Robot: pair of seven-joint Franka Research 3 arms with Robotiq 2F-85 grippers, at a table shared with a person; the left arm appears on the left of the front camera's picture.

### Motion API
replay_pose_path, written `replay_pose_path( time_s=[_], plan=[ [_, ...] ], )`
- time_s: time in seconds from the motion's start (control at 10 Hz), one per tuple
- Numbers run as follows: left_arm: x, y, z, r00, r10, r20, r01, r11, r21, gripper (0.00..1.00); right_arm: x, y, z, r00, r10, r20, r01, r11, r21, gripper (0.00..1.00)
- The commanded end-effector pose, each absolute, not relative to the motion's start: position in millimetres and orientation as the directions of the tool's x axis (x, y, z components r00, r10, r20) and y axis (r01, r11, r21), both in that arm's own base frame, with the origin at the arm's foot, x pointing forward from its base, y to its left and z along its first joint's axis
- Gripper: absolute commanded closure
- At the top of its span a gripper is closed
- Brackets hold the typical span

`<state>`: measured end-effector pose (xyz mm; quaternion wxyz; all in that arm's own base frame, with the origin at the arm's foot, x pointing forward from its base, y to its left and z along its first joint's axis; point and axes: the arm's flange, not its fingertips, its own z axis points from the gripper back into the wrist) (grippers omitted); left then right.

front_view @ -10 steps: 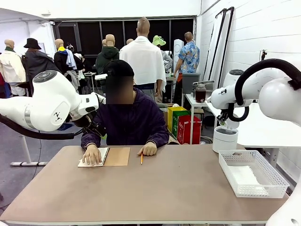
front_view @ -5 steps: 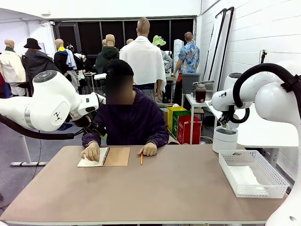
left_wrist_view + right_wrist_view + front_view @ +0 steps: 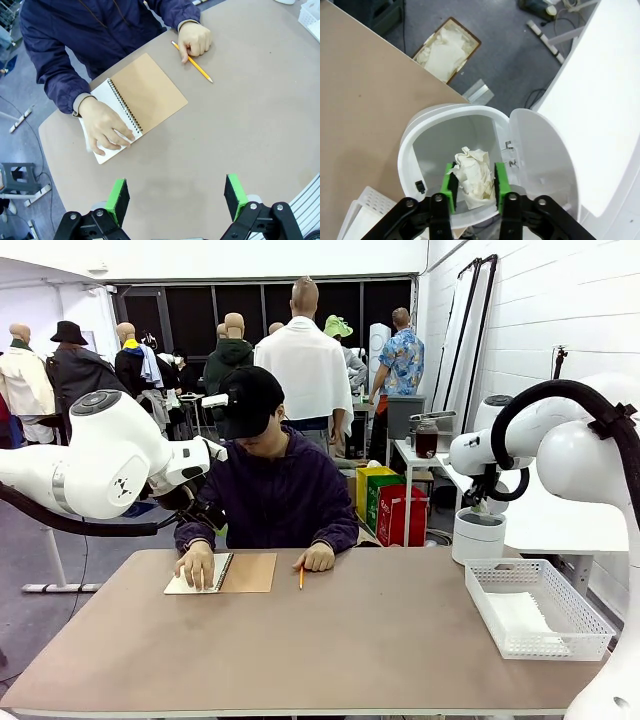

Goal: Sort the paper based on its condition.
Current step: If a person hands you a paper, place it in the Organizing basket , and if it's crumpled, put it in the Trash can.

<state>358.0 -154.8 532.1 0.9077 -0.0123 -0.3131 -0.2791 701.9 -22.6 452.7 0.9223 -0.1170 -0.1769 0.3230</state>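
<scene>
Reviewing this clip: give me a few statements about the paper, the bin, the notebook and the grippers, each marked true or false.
1. A crumpled paper sits between the right gripper fingers above the open white bin. True.
2. The left gripper is shut on the pencil. False: it is open and empty above the table; the pencil lies by the person's hand.
3. The person's other hand rests on the open notebook. True.
4. The white basket stands at the table's left end. False: it stands at the right end.
</scene>
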Motion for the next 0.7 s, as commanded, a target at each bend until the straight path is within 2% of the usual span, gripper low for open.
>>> replay_pose_path(
  time_s=[0.0, 0.1, 0.6],
  plan=[
    [358.8, -153.9, 531.3, 0.642, -0.501, 0.58, 0.514, 0.843, 0.16, 0.0, 708.8, -20.2, 454.3, 0.75, 0.621, 0.23, -0.533, 0.772, -0.347, 0.11],
    [358.8, -153.9, 531.3, 0.642, -0.501, 0.58, 0.514, 0.843, 0.16, 0.0, 707.9, -19.6, 454.3, 0.75, 0.621, 0.227, -0.532, 0.771, -0.351, 0.0],
    [358.8, -153.9, 531.3, 0.642, -0.501, 0.58, 0.514, 0.843, 0.16, 0.0, 696.1, -11.4, 460.1, 0.739, 0.629, 0.242, -0.548, 0.77, -0.327, 0.0]
  ],
)
